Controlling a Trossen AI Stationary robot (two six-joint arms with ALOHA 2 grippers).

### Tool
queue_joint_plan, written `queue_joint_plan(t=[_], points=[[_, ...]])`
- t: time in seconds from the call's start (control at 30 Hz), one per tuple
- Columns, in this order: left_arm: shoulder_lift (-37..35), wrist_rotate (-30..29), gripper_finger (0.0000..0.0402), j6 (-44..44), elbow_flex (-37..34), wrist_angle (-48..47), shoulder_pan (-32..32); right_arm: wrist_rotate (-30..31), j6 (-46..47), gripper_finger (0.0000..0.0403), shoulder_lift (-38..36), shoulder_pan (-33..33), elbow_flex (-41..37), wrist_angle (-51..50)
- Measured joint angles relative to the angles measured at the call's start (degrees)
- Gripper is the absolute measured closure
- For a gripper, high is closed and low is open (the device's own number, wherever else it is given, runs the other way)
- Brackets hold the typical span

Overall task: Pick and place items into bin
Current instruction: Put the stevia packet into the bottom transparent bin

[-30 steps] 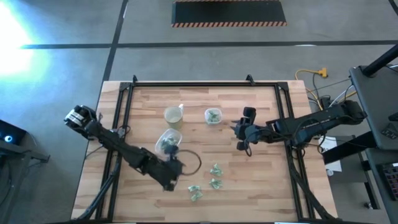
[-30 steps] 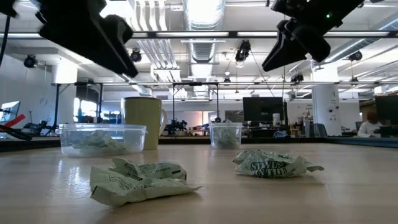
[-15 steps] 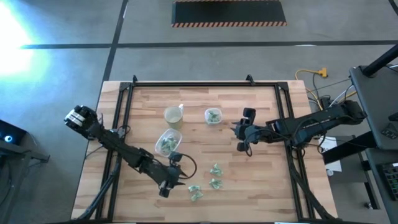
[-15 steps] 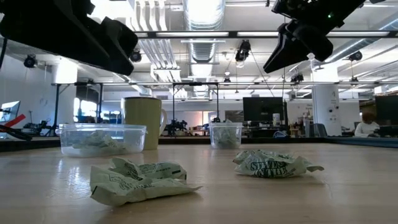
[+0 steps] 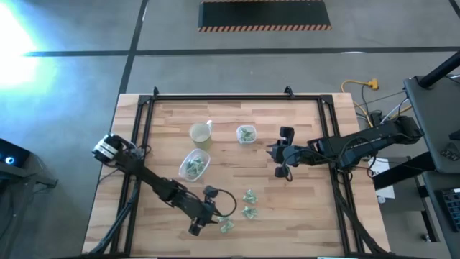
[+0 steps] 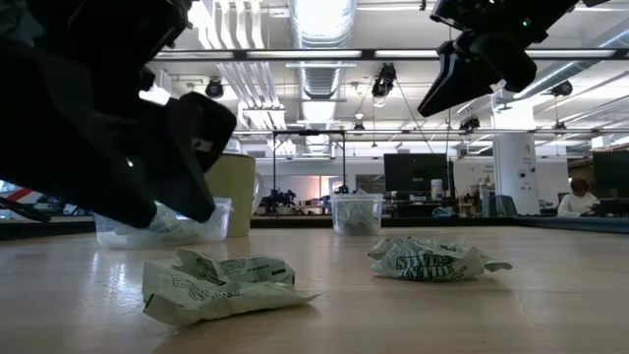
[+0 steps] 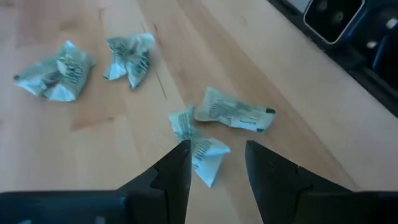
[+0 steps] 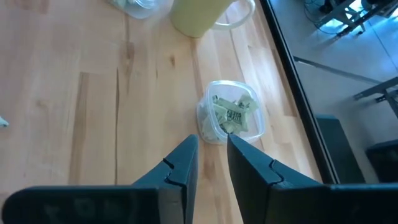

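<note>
Hovering left end effector (image 7: 214, 165), fingers apart, over wrapped piece (image 7: 198, 148) | right end effector (image 8: 211, 155) narrowly parted beside small bin (image 8: 231, 118)

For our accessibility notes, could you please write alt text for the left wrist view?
The left gripper, open, hovers over a crinkled pale-green wrapped piece on the wooden table. A second piece lies just beyond it, and two more lie farther off.

Pale yellowish cup (image 5: 200, 133) upright on wooden table (image 5: 172, 119), about 11 o'clock of centre. Person (image 6: 575, 197) seated in room beyond, 3 o'clock in low view.
</note>
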Motion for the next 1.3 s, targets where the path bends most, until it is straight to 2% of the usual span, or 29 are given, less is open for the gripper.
queue_joint_plan(t=[0.6,1.07,1.17,1.3], points=[[6.1,0.0,0.0267,1.0,1.3,3.4,1.0,0.0,1.3,0.033,0.0,0.0,-0.1,-1.4],[6.7,-0.4,0.0267,1.2,1.8,3.1,3.4,0.0,1.5,0.0334,0.0,0.0,-0.2,-1.5],[6.7,-0.4,0.0277,1.3,1.8,3.1,3.7,0.0,1.5,0.0335,0.0,0.0,-0.2,-1.5],[6.7,-0.4,0.0313,1.3,1.8,3.1,3.9,0.0,1.5,0.0331,0.0,0.0,-0.2,-1.5]])
